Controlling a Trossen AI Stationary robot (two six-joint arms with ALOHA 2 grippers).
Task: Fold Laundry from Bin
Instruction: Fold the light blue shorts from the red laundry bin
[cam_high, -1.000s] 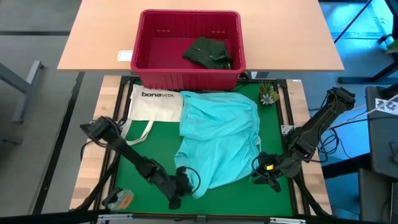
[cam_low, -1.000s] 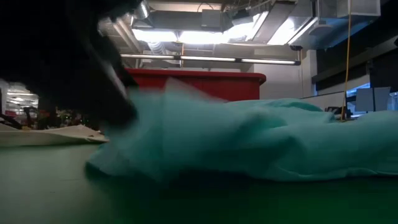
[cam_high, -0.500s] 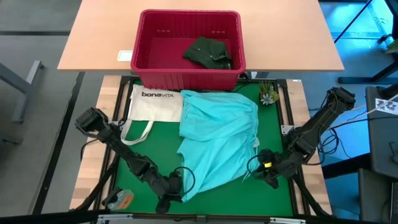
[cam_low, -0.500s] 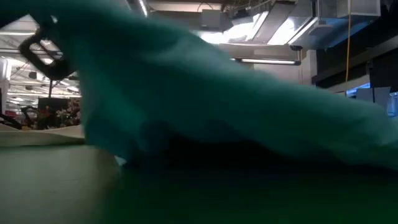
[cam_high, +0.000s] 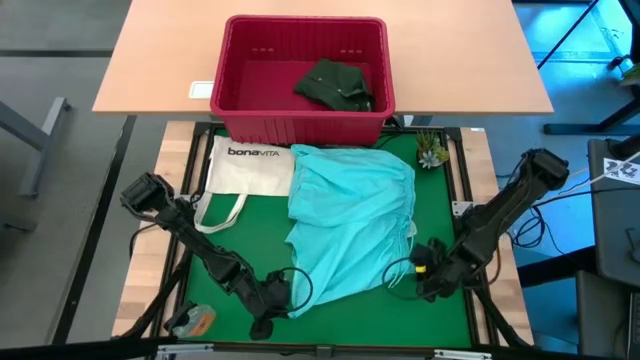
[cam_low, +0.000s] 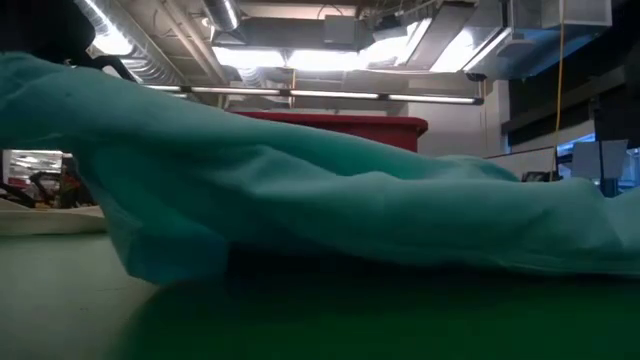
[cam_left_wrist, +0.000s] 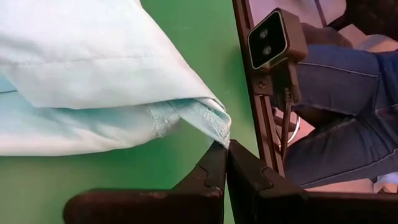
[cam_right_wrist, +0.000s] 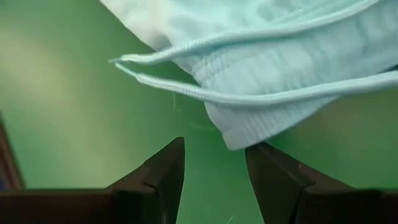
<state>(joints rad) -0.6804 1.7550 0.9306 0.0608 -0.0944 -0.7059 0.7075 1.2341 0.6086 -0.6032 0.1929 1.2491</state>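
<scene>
Softly crumpled turquoise cloth (cam_high: 350, 225), hemmed edge

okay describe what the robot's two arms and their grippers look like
Both arms are dark, slim and jointed, with black cables looped near the wrists. The left gripper has two black wedge-shaped fingers. The right gripper has the same black angular fingers, and a small yellow mark shows near its wrist.

We are listing: left gripper (cam_left_wrist: 226, 163), fingers pinching shut on the hemmed corner of the light turquoise garment (cam_left_wrist: 93, 74); green mat (cam_left_wrist: 180, 28) lying beneath; small camera (cam_left_wrist: 276, 38) on the table frame (a person's jeans (cam_left_wrist: 336, 106) showing beyond).
</scene>
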